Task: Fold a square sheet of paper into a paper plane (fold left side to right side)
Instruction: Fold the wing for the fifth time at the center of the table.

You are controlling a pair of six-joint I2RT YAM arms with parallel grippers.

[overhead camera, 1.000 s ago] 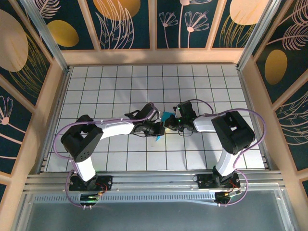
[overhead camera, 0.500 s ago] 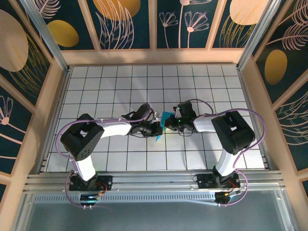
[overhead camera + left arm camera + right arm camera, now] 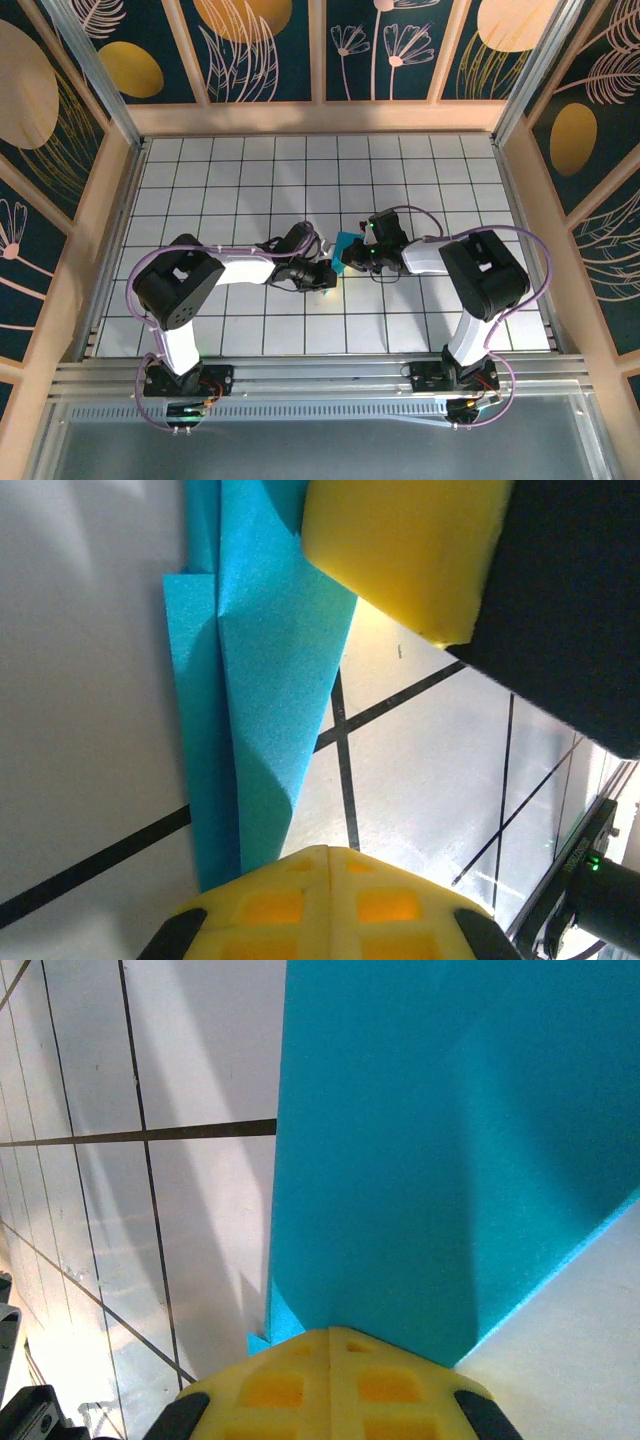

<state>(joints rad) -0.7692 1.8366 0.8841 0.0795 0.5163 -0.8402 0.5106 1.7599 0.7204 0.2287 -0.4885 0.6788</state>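
Note:
The square sheet of paper [image 3: 344, 247] is a narrow folded turquoise strip lying mid-table between my two grippers. In the left wrist view the paper [image 3: 265, 660] shows layered folds with a raised flap, and its near end runs under my left gripper [image 3: 330, 852], whose yellow pads meet with nothing between them. A yellow pad of the right gripper [image 3: 400, 540] rests on the strip's far end. In the right wrist view the paper [image 3: 430, 1140] spreads wide and flat ahead of my right gripper [image 3: 330, 1332], shut with its tips on the paper's edge. From above, the left gripper [image 3: 325, 277] and right gripper [image 3: 352, 258] nearly touch.
The white tiled table [image 3: 250, 170] stretches around the arms, walled by wooden frames [image 3: 320, 118] at the back and sides. Purple cables loop along both arms. The right arm's elbow [image 3: 485, 272] stands tall to the right of the paper.
My left gripper has slid toward the near end of the strip and now covers the tip that showed below it. The right gripper has barely moved.

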